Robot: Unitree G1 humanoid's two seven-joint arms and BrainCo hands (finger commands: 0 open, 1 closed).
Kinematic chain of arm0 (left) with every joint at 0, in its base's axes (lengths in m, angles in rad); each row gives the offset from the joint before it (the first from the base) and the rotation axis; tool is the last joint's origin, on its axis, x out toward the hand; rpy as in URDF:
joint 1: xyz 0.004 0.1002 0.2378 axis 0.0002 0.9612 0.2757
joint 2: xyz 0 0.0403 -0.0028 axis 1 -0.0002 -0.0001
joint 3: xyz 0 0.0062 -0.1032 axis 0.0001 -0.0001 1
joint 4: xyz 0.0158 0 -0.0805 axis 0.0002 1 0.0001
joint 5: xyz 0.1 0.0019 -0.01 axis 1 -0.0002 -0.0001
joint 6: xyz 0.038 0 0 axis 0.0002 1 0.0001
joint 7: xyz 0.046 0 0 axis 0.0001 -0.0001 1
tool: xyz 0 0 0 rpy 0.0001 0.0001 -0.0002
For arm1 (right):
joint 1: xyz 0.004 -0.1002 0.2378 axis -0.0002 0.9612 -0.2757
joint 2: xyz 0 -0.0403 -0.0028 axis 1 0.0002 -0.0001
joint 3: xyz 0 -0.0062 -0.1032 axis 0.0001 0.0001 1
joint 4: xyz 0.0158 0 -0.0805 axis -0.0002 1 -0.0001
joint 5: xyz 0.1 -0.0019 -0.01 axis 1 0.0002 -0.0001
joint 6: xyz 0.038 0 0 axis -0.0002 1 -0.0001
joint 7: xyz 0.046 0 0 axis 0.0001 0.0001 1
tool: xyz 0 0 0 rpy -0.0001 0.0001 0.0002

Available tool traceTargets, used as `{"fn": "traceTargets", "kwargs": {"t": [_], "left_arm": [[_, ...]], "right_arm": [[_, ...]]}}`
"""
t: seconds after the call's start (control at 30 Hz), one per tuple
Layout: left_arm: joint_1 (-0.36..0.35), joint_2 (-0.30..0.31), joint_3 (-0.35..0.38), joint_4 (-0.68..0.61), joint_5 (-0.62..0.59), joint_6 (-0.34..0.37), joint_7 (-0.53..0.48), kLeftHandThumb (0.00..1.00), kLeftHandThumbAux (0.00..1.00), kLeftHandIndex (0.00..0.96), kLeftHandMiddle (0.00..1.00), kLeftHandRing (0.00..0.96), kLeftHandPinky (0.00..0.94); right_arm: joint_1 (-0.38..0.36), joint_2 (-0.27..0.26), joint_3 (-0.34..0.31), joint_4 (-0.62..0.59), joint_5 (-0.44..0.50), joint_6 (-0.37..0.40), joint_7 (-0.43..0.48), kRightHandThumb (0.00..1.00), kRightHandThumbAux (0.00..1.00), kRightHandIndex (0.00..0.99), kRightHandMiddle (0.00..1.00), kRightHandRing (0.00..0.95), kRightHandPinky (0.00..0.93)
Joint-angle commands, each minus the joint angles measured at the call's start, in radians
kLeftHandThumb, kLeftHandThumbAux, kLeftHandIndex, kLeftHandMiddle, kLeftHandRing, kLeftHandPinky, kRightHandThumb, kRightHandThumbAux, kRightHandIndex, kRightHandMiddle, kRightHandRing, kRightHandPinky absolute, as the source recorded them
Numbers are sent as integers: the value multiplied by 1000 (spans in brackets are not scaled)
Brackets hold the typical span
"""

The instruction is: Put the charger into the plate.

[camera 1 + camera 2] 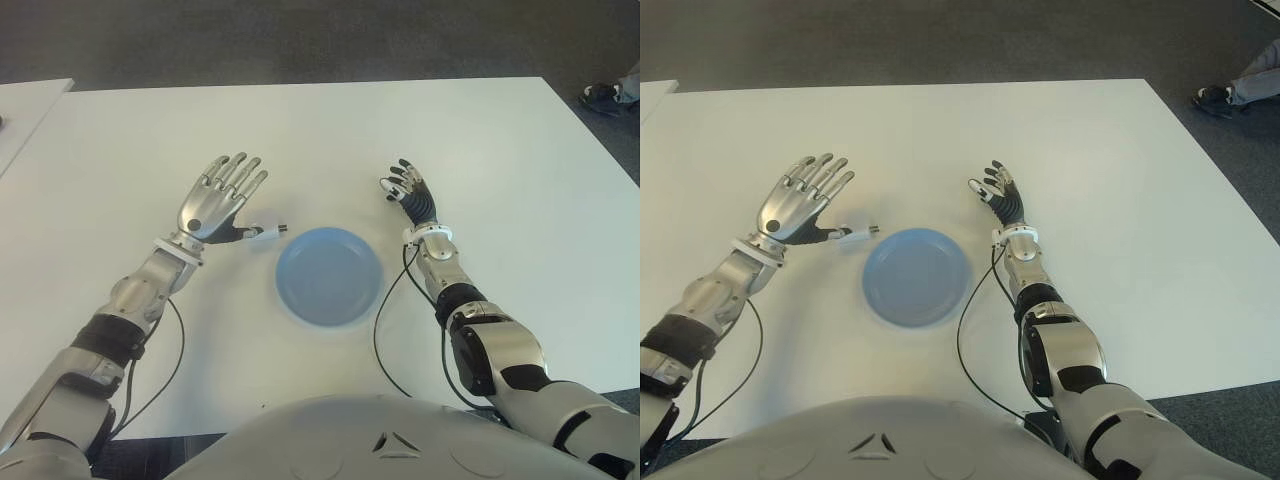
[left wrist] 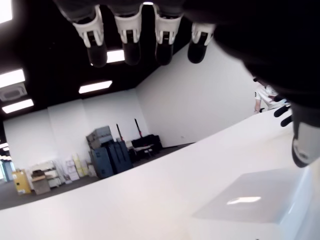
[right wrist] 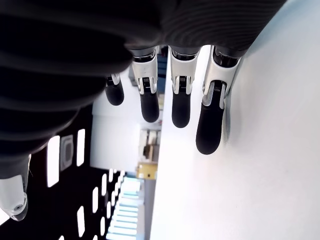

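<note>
A small white charger (image 1: 266, 233) lies on the white table (image 1: 480, 150), its prongs pointing toward the plate. The round blue plate (image 1: 329, 275) sits just right of it, with nothing in it. My left hand (image 1: 222, 195) hovers at the charger's left, palm down, fingers (image 2: 131, 35) spread straight and open. Its thumb reaches toward the charger; whether they touch I cannot tell. My right hand (image 1: 408, 190) shows to the right of the plate, its fingers (image 3: 177, 95) extended and holding nothing.
A second white table (image 1: 25, 110) adjoins at the far left. A person's shoe (image 1: 603, 95) shows on the dark floor beyond the table's far right corner. Black cables (image 1: 385, 340) loop beside both forearms near the front edge.
</note>
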Motion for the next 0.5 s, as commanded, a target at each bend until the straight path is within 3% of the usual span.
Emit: {"fn": "traceTargets", "kwargs": {"t": [0.03,0.5], "left_arm": [[-16,-12,-26,40,16,36,26,63,449,0,0,0,0],[-94,-59,-93,182,-12,58,46,75,408,0,0,0,0]], "right_arm": [[97,21,0,78,-13,99,-6,10,540,0,162,171,107],[102,30,-4,71,-14,92,-13,34,557,0,167,182,124]]}}
